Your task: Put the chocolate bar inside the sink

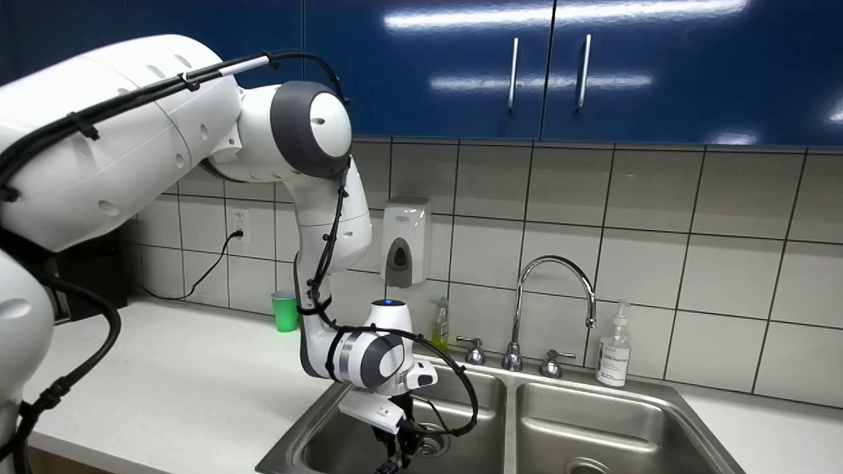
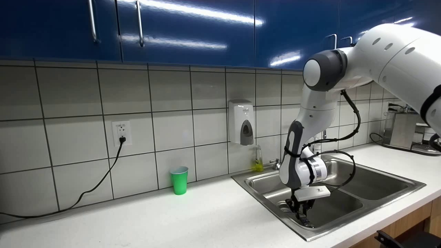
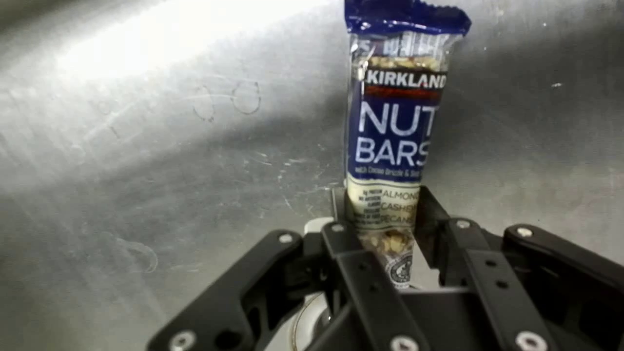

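Near the counter's (image 2: pixel 206 220) front edge, the black hand (image 3: pixel 382 207) pinches the flat blue-wrapped bar (image 3: pixel 397 126) inside the steel sink (image 2: pixel 370 205); a bump, clearance unclear, could dislodge it.

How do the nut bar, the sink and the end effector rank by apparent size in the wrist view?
1. Sink, filling the background
2. End effector, enlarged by nearness to camera
3. Nut bar
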Action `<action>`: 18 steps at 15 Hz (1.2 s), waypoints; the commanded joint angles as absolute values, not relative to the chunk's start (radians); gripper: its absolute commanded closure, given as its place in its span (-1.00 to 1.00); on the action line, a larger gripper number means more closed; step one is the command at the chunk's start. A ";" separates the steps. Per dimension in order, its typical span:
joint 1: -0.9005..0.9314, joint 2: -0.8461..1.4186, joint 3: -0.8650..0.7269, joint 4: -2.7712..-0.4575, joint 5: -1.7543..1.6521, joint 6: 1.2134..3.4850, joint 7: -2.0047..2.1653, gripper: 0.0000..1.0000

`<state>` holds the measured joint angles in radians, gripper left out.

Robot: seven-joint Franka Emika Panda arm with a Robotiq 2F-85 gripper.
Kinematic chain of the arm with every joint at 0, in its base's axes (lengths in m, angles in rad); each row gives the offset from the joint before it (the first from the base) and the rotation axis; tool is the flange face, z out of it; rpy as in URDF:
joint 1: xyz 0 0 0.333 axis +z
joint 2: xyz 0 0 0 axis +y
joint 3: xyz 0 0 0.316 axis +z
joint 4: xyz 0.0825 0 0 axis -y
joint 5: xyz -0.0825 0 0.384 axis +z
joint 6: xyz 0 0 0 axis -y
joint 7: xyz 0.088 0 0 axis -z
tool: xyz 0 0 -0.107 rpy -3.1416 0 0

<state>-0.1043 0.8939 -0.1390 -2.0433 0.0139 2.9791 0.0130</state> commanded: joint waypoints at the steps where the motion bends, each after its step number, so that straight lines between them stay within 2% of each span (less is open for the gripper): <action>1: -0.127 0.898 -0.122 -2.021 0.022 2.960 0.015 -0.22; 3: -0.124 0.894 -0.124 -2.023 0.023 2.959 0.018 -0.32; 7: -0.113 0.875 -0.127 -2.029 0.021 2.951 0.022 -0.91; 8: -0.107 0.867 -0.129 -2.035 0.020 2.948 0.024 -0.99; 18: 0.054 0.718 -0.200 -2.137 0.006 2.906 0.105 -1.00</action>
<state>-0.0004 0.8005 -0.1610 -2.0739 0.0139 2.9492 0.0540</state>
